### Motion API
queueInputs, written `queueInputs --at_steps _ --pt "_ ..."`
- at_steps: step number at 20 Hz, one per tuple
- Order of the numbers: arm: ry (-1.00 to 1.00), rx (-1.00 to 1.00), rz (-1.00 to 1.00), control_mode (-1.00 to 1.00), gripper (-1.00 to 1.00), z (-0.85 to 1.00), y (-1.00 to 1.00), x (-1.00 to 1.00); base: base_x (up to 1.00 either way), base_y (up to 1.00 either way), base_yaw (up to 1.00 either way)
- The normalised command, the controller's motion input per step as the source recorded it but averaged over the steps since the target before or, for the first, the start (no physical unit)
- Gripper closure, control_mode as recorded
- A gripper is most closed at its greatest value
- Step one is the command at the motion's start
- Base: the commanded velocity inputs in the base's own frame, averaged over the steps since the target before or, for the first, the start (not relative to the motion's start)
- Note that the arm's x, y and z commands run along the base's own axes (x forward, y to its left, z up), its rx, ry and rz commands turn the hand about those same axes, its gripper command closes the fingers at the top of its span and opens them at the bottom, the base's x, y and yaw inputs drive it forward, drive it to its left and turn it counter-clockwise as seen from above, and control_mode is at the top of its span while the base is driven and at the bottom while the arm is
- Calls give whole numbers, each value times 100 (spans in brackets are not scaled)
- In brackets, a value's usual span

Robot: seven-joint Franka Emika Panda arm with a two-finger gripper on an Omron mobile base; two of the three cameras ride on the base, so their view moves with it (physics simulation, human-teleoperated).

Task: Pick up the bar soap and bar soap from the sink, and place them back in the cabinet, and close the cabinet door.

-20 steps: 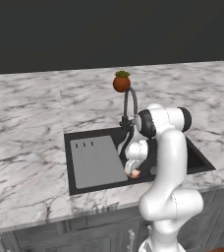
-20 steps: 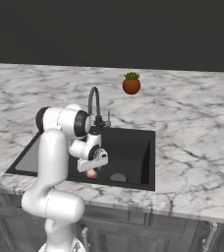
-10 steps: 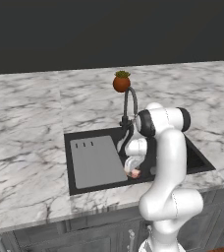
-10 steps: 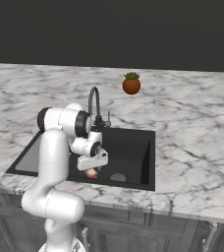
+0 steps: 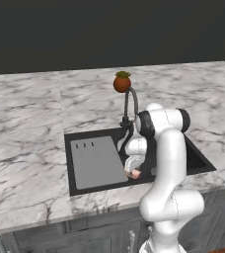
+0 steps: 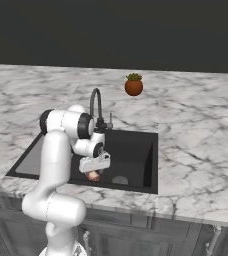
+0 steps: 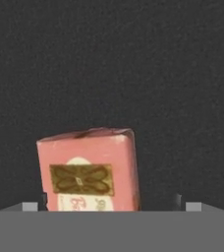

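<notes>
One bar soap [image 7: 87, 170], pink-red with a pale label, lies on the black floor of the sink [image 6: 133, 155]. My gripper [image 7: 110, 202] hangs low inside the basin right over it, open. The bar sits between the fingertips, close to the left one, with a gap to the right one. From the base views the soap [image 5: 134, 174] [image 6: 93, 175] peeks out just under the hand [image 5: 133, 168] [image 6: 94, 165]. The cabinet and the cabinet door are in view below the counter.
The dark curved faucet [image 5: 131, 101] [image 6: 96, 102] rises just behind the hand. A grey ribbed drainboard [image 5: 97, 160] covers the sink's left half. A round orange potted plant [image 5: 122, 82] stands on the marble counter [image 5: 25, 133] behind the faucet.
</notes>
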Motion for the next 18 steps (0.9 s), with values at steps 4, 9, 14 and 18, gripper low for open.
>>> queueInputs --at_steps 4,9,14,18 --pt "0 0 1 -100 -100 -26 0 0 0 0 0" --pt "0 0 1 -100 -100 -26 0 0 0 0 0" --pt "0 0 1 -100 -100 -29 0 -2 0 0 0" --pt "0 0 2 -100 -100 -13 0 -15 0 0 0"
